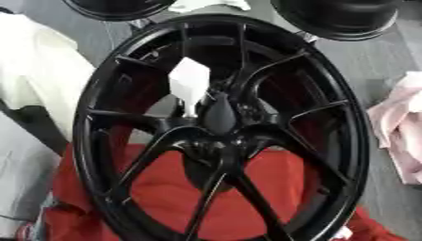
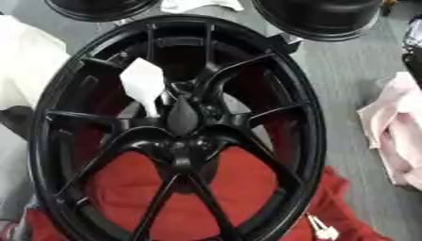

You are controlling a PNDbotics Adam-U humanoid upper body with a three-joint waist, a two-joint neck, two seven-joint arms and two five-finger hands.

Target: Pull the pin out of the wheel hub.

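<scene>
We see a white pin (image 1: 189,84) standing in the black wheel hub (image 1: 216,123) on red cloth (image 1: 169,188); neither hand shows.

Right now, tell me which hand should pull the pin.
Left, probably: neither hand shows, but the pin stands left of the hub centre, on the left arm's side.

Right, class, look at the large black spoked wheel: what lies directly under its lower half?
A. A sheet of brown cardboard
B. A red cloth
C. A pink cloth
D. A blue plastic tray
B: a red cloth shows through the gaps between the lower spokes of the large black spoked wheel, while the pink cloth lies apart on the right.
</scene>
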